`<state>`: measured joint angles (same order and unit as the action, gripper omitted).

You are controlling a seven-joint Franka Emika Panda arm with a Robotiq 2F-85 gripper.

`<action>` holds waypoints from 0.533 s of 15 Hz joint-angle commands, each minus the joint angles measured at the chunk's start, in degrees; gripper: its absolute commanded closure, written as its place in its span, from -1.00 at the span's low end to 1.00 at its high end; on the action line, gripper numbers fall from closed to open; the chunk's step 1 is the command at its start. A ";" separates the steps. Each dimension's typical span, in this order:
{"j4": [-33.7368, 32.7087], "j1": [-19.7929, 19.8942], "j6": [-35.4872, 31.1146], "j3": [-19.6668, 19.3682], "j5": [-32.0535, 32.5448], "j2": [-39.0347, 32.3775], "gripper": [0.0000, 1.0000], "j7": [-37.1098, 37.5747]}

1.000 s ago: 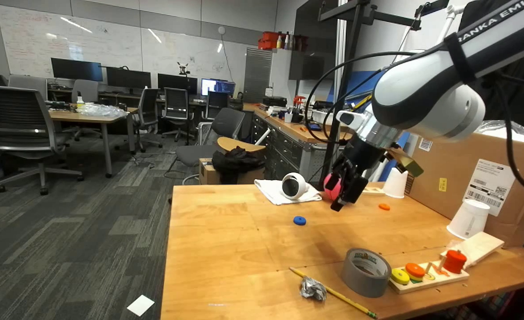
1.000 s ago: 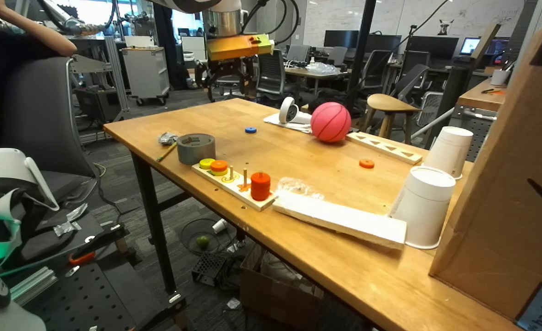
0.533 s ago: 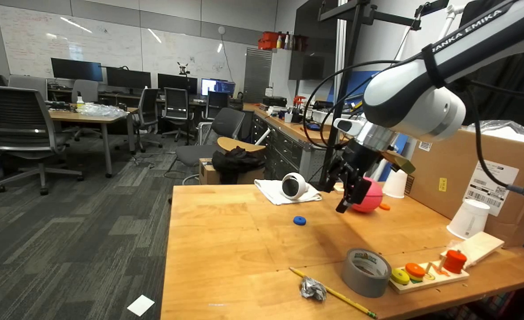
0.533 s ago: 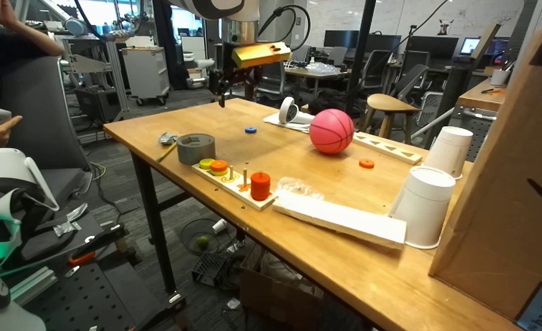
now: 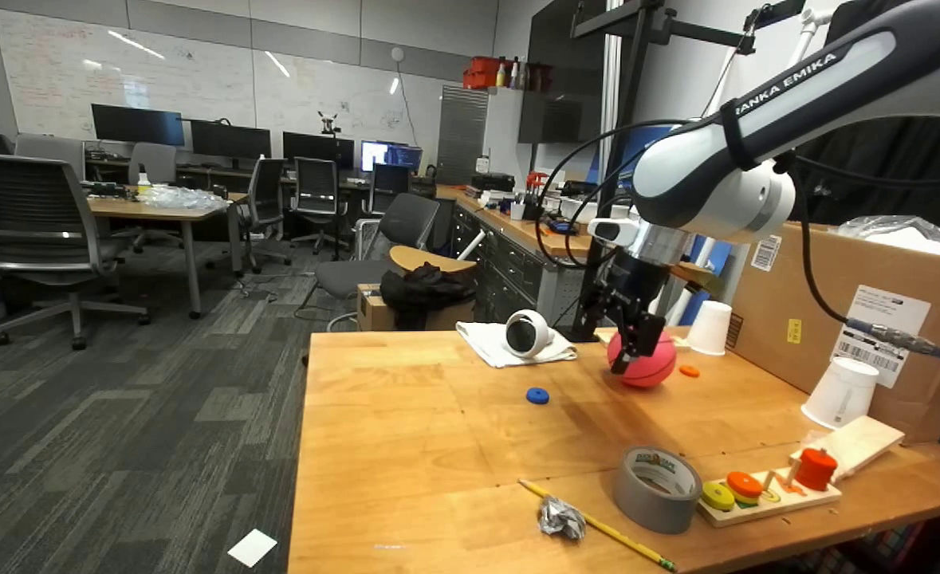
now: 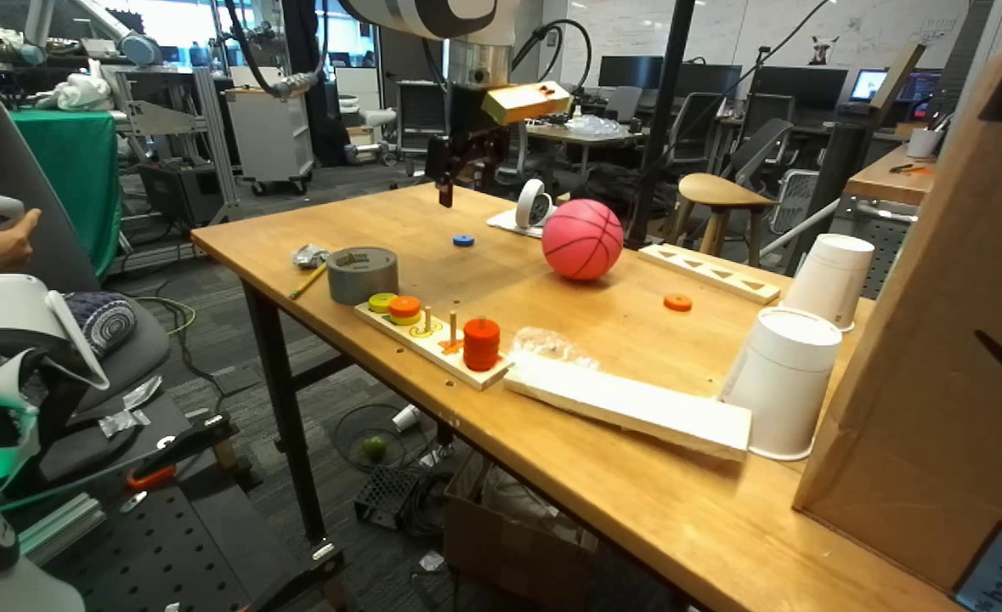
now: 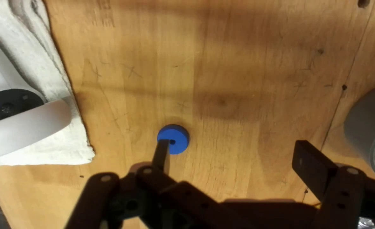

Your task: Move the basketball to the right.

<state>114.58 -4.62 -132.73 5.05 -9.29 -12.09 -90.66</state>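
The basketball [image 6: 583, 240] is a pinkish-red ball with dark lines. It rests on the table near a wooden strip with triangular cut-outs. In an exterior view the basketball [image 5: 658, 368] is partly hidden behind my gripper. It is out of the wrist view. My gripper [image 7: 233, 151] is open and empty, with its fingers wide apart and pointing down over the table by the blue disc [image 7: 177, 136]. In an exterior view my gripper [image 6: 469, 194] hangs above the table, left of the ball, with a gap between them.
A white ringed device [image 5: 527, 335] lies on a white cloth [image 5: 489, 339]. A grey tape roll [image 6: 363, 274], a peg toy [image 6: 433, 340], a plank [image 6: 628, 404], an orange disc [image 6: 677, 302] and white cups [image 6: 785, 382] stand around. A cardboard box [image 6: 942, 340] borders the table.
The ball has rolled on the table, first toward the camera, then left in an exterior view. The arm has moved right and slightly lower there; the gripper stays open.
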 commanded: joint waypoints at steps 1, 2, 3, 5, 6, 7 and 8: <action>-7.12 2.37 2.42 1.79 -0.19 -4.12 -1.00 -7.34; -8.66 2.82 2.10 2.20 -1.03 -5.49 -1.00 -9.12; -10.05 3.23 2.03 2.62 -1.61 -6.73 -1.00 -10.55; -13.33 3.90 2.15 3.58 -2.56 -9.79 -1.00 -12.72; -15.11 4.33 2.24 4.20 -3.39 -11.33 -1.00 -13.65; -16.71 4.72 2.27 4.72 -3.87 -12.70 -1.00 -14.34; -18.40 4.99 2.45 5.14 -4.05 -14.11 -1.00 -14.83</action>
<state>103.36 -1.34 -132.04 8.13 -11.43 -21.18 -102.24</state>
